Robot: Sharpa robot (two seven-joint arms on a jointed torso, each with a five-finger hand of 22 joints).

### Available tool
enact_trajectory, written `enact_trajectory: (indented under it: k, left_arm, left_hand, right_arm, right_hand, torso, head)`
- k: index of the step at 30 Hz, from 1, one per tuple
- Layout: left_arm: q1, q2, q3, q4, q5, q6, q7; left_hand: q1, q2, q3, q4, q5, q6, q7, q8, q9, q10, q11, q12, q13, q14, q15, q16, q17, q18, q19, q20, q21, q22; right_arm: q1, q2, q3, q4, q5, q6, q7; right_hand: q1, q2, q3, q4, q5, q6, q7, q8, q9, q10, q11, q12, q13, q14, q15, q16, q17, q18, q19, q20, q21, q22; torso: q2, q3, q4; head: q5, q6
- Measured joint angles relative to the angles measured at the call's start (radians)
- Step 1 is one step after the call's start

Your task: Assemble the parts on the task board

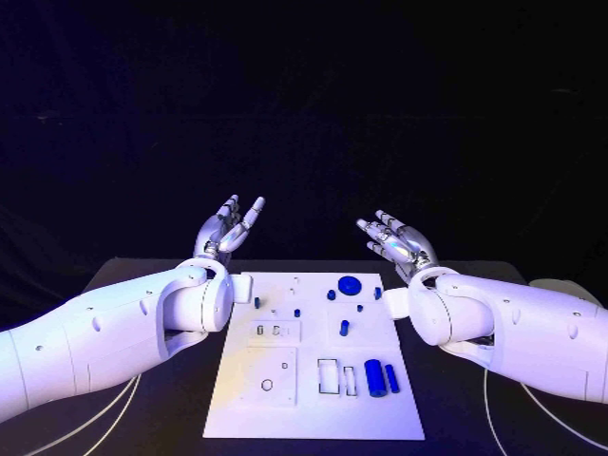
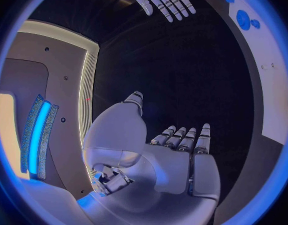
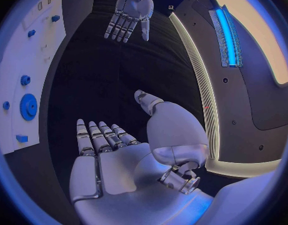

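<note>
The white task board (image 1: 318, 408) lies in the middle of the black table, between my two arms. Small blue parts lie on it: a round gear (image 1: 348, 282) at the far end, a long cylinder (image 1: 374, 376) near the front right, and several small pieces between them. My left hand (image 1: 232, 225) is raised beyond the board's far left corner, fingers spread, holding nothing. My right hand (image 1: 399, 239) is raised beyond the far right corner, also spread and empty. In the left wrist view my left hand (image 2: 175, 160) is open; the right wrist view shows my right hand (image 3: 118, 160) open too.
The board (image 3: 25, 60) with its blue gear (image 3: 28, 106) curves along the rim of the right wrist view. White cables (image 1: 120, 408) run over the table under my arms. The black table (image 1: 140, 275) extends to either side of the board.
</note>
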Motion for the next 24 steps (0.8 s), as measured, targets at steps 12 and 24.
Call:
enact_trajectory:
  k: [12,24]
  left_arm:
    - [0.002,-0.069,-0.001,0.067,-0.018,0.071,-0.001]
    - [0.008,-0.143,0.001,0.139,-0.021,0.097,0.012]
  left_hand:
    - [0.105,0.013,-0.016,0.014,0.011,0.073,0.003,0.025,0.016,0.046,0.044,0.004,0.011,0.070,0.044,0.027,0.020,0.015,0.033,0.022,0.024,0.010]
    - [0.286,-0.005,-0.021,0.009,0.011,0.552,0.042,0.205,0.124,0.639,0.071,0.128,0.059,0.650,0.023,0.256,0.145,0.094,0.564,0.016,0.236,0.090]
  right_arm:
    - [0.054,0.000,-0.031,-0.053,-0.196,0.159,-0.069]
    - [0.090,-0.017,-0.028,-0.077,-0.598,0.131,-0.075]
  right_hand:
    - [0.146,-0.020,0.050,-0.078,0.012,0.236,0.017,0.082,0.059,0.334,0.007,0.061,0.027,0.340,0.000,0.097,0.058,0.032,0.174,0.011,0.081,0.038]
    - [0.220,-0.062,0.091,-0.127,0.012,0.588,0.057,0.190,0.128,0.726,-0.036,0.092,0.039,0.702,-0.056,0.188,0.103,0.085,0.476,0.006,0.194,0.075]
  torso:
    - [0.010,0.0013,-0.0001]
    - [0.054,0.0059,0.0026]
  head:
    - [-0.004,-0.007]
    - [-0.014,-0.010]
